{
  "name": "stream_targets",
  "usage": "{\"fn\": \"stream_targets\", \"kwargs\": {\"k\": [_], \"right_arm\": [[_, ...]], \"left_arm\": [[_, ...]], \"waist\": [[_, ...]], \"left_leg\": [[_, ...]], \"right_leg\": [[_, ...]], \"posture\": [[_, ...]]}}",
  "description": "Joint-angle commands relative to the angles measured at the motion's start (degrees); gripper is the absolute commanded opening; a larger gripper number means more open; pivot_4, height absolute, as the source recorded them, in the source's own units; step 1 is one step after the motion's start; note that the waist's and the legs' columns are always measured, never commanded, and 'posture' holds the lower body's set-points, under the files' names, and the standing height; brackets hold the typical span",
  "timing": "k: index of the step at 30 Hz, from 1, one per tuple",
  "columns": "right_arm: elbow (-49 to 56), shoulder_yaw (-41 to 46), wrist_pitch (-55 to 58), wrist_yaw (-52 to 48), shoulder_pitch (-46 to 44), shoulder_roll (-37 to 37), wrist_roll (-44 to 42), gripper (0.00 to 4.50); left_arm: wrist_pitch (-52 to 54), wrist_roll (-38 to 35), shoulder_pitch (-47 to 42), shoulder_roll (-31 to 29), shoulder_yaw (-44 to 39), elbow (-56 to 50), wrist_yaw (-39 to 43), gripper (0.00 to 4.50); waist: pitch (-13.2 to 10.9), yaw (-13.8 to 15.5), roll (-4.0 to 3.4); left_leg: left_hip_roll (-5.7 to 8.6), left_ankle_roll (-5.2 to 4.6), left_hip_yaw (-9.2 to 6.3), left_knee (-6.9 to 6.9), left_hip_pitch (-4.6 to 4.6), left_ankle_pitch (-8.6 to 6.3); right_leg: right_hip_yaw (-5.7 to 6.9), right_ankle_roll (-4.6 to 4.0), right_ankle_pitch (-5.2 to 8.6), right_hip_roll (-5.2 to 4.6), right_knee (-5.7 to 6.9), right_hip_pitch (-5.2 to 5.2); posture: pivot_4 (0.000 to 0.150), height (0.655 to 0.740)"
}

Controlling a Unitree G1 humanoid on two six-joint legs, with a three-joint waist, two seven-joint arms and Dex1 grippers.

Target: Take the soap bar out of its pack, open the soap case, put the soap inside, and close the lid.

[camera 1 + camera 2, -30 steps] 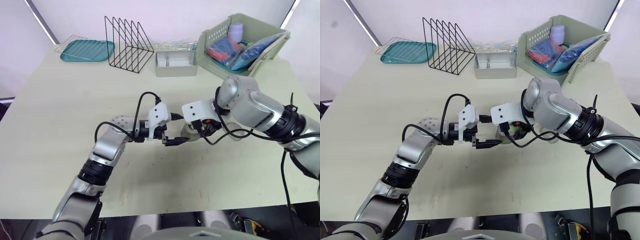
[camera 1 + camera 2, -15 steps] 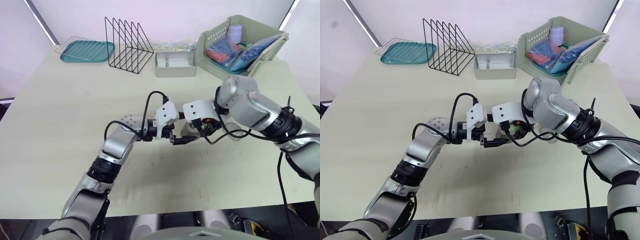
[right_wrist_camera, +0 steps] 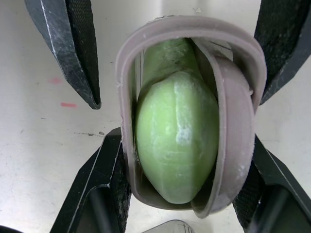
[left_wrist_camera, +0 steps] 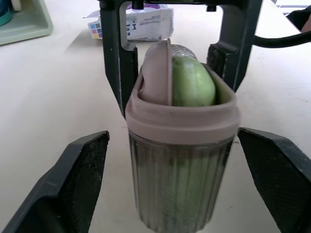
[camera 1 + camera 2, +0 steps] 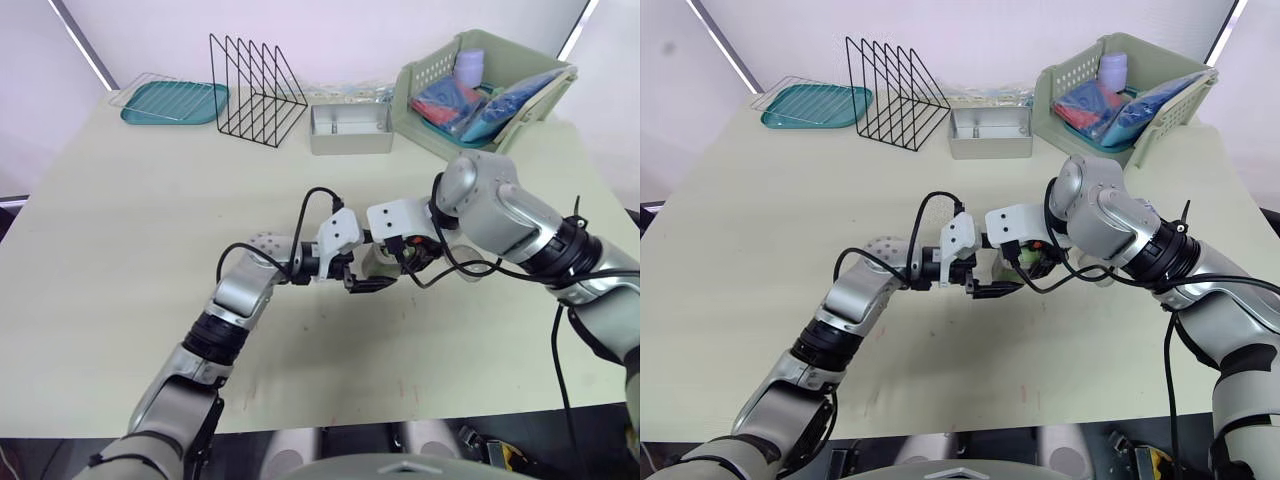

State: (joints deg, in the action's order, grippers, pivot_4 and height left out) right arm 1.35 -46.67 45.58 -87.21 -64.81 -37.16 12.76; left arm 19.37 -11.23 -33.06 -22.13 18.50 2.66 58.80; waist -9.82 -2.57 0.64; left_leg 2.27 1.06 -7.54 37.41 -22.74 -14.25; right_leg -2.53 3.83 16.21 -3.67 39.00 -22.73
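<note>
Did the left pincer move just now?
Yes. The left pincer slid to the robot's right, nearer the case, while the tin behind kept its place in the view.

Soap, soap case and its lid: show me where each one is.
soap (image 3: 176,136), right wrist view, middle of its green face
soap case (image 4: 177,179), left wrist view, ribbed clear wall
lid (image 4: 158,73), left wrist view, upright pinkish flap

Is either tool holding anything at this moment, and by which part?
The right tool appears to grip the soap case by two opposite sides, up near its rim. The left tool is open, with its fingers on either side of the case and apart from it.
</note>
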Motion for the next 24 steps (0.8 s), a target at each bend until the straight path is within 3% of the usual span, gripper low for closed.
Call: {"fn": "stream_targets", "kwargs": {"k": [1,3,15,20,24], "right_arm": [[-0.7,-1.4,-0.3,0.8,1.4,0.8,1.5,2.02],[-0.8,-1.3,-0.3,0.6,1.4,1.0,1.6,2.02],[-0.5,-0.2,-0.5,0.0,1.9,1.3,2.0,2.02],[-2.1,2.5,-2.0,1.6,2.5,2.3,1.1,4.45],[-4.1,8.1,-6.6,2.2,4.7,1.7,-2.9,4.45]], "left_arm": [[-1.9,0.5,-0.9,0.7,-0.2,0.1,-0.3,2.79],[-2.3,0.9,-1.0,1.1,0.0,0.5,-0.4,1.95],[-4.4,1.2,-0.4,0.5,0.1,0.5,1.8,1.9],[-6.9,0.1,1.0,-1.6,-1.0,0.1,4.6,1.9],[-13.6,0.9,2.6,-4.7,-2.0,3.1,6.9,1.9]], "waist": [[0.0,-0.1,0.0],[0.0,0.0,-0.01],[0.0,0.0,0.0],[0.0,-0.1,-0.01],[0.0,0.0,0.0]], "left_leg": [[0.0,0.0,0.0,0.0,0.0,0.0],[0.0,0.0,-0.01,0.0,0.0,0.0],[0.0,0.01,-0.03,0.01,0.01,0.0],[0.0,0.03,-0.02,-0.02,-0.1,0.02],[0.0,0.04,0.01,-0.06,-0.12,0.02]], "right_leg": [[0.0,0.0,0.0,0.0,0.0,0.0],[0.01,0.0,0.0,0.0,0.0,-0.01],[0.03,0.0,0.0,0.0,0.0,0.03],[0.01,-0.01,0.0,0.0,-0.01,-0.09],[-0.03,-0.01,0.0,-0.02,-0.06,-0.13]], "posture": [[0.15,0.74],[0.15,0.74],[0.15,0.74],[0.15,0.74],[0.15,0.74]]}}
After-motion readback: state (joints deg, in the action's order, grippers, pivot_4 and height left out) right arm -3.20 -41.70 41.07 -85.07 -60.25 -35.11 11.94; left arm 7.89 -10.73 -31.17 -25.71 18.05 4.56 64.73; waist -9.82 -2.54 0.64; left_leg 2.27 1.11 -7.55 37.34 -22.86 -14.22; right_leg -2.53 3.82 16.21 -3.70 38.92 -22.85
